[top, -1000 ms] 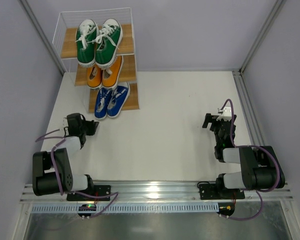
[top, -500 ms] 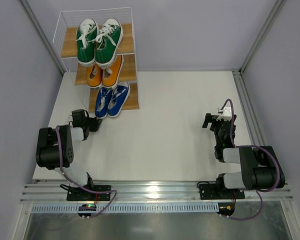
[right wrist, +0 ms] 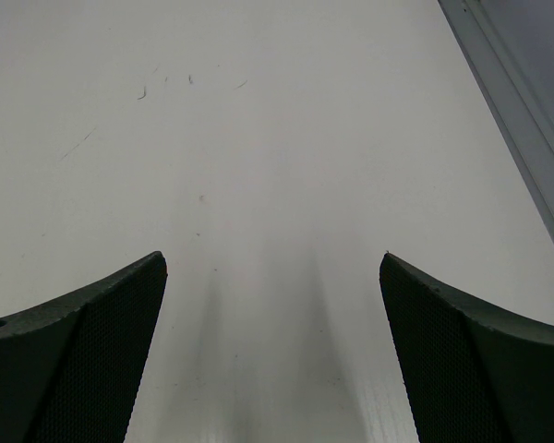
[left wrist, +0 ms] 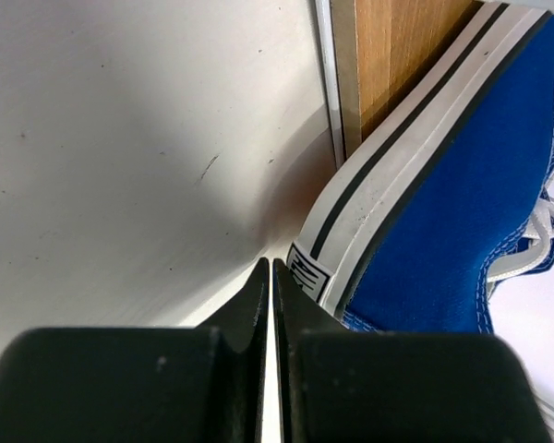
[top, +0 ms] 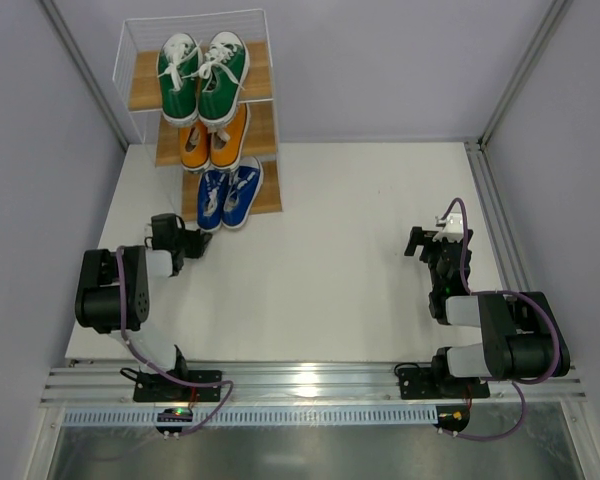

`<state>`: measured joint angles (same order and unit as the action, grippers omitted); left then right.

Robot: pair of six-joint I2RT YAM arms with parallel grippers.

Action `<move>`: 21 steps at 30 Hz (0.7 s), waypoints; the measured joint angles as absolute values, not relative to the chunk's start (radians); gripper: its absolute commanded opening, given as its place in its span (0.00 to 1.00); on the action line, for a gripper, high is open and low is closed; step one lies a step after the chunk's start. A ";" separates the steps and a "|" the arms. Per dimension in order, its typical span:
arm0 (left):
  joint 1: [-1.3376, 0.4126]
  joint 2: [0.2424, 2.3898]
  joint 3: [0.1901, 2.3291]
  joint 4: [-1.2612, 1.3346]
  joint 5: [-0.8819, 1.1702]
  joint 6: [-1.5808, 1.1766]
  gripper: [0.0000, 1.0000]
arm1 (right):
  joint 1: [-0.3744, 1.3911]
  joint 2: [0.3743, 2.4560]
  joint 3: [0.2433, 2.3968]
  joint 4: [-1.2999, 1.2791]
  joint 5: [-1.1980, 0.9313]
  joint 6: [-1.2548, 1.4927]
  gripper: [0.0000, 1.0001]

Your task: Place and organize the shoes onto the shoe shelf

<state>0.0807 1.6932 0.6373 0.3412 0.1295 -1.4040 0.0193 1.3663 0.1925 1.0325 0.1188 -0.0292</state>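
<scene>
Where one shoe shelf [top: 143,92] stands, six shoes [top: 228,140] sit.

The top external view looks steeply down from above the near edge, far enough back to hold the whole table [top: 330,250] and the shoe shelf [top: 270,200]. The left wrist view sits very close to a blue shoe [left wrist: 443,212] at the lowest board, a spot the overhead view shares. The right wrist view skims bare tabletop, probably near its right edge.

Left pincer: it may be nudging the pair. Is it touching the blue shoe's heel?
Cannot tell. Left wrist view: the left pincer overlaps the blue shoe at its heel; no plain gap or contact.
</scene>
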 measured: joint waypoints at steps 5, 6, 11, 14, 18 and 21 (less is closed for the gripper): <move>0.080 1.674 0.602 0.375 0.138 -1.410 0.00 | 0.019 1.366 0.192 1.032 0.119 -0.029 0.97; 0.080 1.657 0.588 0.377 0.144 -1.410 0.00 | 0.019 1.366 0.192 1.032 0.119 -0.029 0.97; 0.078 1.533 0.522 0.384 0.179 -1.403 0.19 | 0.019 1.366 0.192 1.032 0.119 -0.029 0.97; 0.075 1.446 0.490 0.364 0.202 -1.385 0.38 | 0.019 1.366 0.192 1.032 0.119 -0.029 0.97; 0.059 1.304 0.482 0.284 0.239 -1.328 0.57 | 0.019 1.366 0.192 1.032 0.119 -0.029 0.97; 0.030 1.172 0.484 0.212 0.278 -1.261 0.71 | 0.019 1.366 0.192 1.032 0.119 -0.029 0.97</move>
